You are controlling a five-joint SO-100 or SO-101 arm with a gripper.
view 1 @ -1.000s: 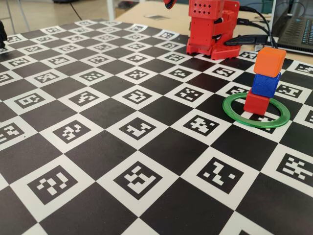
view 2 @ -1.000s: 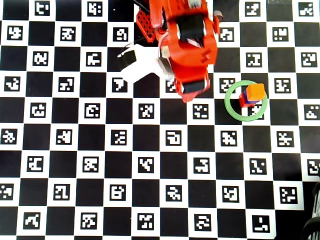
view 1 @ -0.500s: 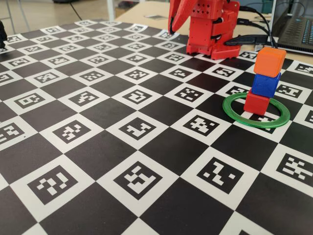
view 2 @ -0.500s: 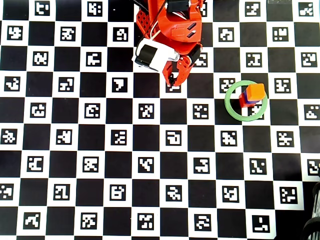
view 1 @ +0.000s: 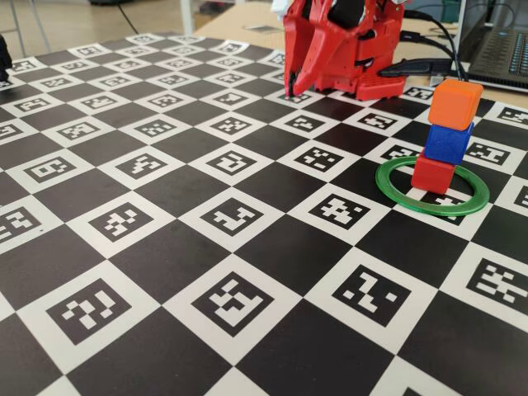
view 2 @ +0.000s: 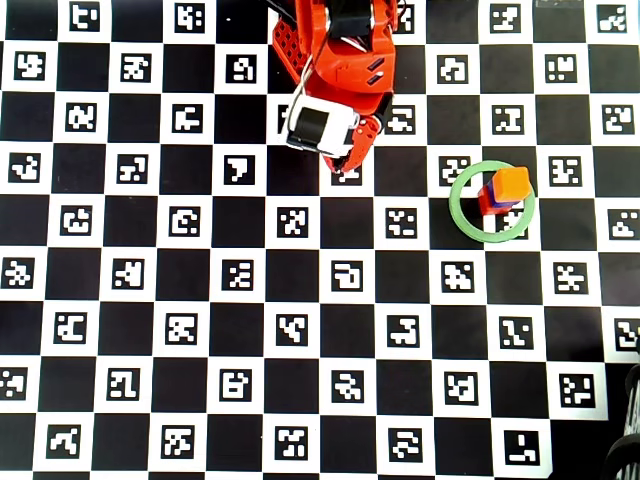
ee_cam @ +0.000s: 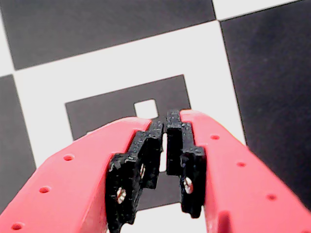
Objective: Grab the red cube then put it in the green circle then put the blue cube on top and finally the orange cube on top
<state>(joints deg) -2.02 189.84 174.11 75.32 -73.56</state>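
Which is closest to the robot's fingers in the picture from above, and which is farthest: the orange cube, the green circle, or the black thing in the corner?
Measured from the fingers in the overhead view:
1. The green circle: its near rim lies just right of them.
2. The orange cube: on top of the stack inside the circle, a bit farther right.
3. The black thing: far off in the bottom right corner.

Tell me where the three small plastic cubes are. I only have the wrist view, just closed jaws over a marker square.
Observer: Stacked. The small matte red plastic cube is at the bottom, the matte blue plastic cube on it, the bright-orange plastic cube on top.
Operator: Inside the ring?
Observer: Yes, the red cube sits inside the thin flat green plastic ring.
Operator: Is my gripper near it?
Observer: No, the gripper is well left of the ring in the overhead view.
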